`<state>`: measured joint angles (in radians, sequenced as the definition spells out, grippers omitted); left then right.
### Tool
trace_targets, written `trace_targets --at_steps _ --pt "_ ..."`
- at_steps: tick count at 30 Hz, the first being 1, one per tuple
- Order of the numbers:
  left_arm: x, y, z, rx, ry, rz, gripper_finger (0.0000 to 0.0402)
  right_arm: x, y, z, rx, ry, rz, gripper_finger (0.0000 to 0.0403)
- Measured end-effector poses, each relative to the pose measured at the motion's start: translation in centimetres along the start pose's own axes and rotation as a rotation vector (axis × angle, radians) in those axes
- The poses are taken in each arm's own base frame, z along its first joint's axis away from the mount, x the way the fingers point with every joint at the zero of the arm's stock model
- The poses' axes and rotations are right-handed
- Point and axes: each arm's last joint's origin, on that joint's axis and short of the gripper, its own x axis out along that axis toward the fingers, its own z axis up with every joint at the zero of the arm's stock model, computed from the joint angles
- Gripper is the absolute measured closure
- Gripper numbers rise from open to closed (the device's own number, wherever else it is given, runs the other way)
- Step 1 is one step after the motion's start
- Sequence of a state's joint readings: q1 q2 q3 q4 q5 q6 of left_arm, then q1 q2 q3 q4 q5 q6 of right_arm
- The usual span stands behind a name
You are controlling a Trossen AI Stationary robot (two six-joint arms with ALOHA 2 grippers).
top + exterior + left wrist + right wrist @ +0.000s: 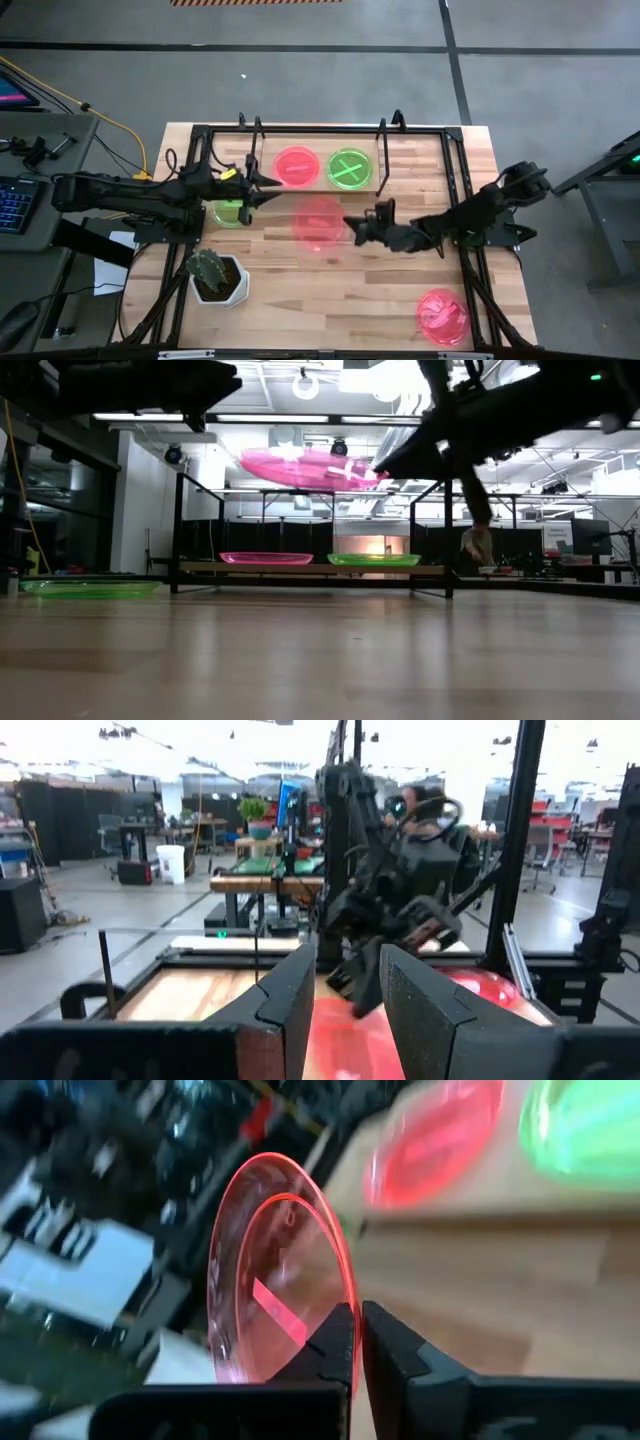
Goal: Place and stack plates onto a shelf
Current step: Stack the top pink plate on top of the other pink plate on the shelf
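My right jaws [357, 1342] pinch pink plate [275, 1270] rim, lifted above counter [400, 290]; left jaws [345, 995] parted, empty, over green plate [228, 212].

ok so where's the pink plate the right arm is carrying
In the high view the pink plate is mid-table, just in front of the shelf, pinched by its rim in the right end effector. The low view shows it lifted clear of the table.

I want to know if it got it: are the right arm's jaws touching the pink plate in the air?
Touching. The right wrist view shows the right gripper pinching the rim of the lifted pink plate.
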<state>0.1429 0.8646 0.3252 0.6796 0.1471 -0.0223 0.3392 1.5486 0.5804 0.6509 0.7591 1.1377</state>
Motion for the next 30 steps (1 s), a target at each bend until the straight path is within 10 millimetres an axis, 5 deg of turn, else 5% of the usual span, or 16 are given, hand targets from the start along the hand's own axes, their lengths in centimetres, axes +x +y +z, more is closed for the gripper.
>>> trace_targets --at_steps 9,20,30 --pt "-1.4 -1.0 2.0 0.016 -0.113 -0.139 0.0296 3.7 -0.2 5.3 -0.049 -0.213 -0.041 0.0403" --pt "-2.2 -2.3 2.9 0.012 -0.163 -0.215 0.0296 8.8 2.2 13.0 -0.333 -0.200 -0.213 0.0403" --pt "-2.2 -2.3 2.8 0.037 -0.162 -0.211 0.0296 13.9 -0.2 14.2 -0.359 -0.150 -0.295 0.0403"
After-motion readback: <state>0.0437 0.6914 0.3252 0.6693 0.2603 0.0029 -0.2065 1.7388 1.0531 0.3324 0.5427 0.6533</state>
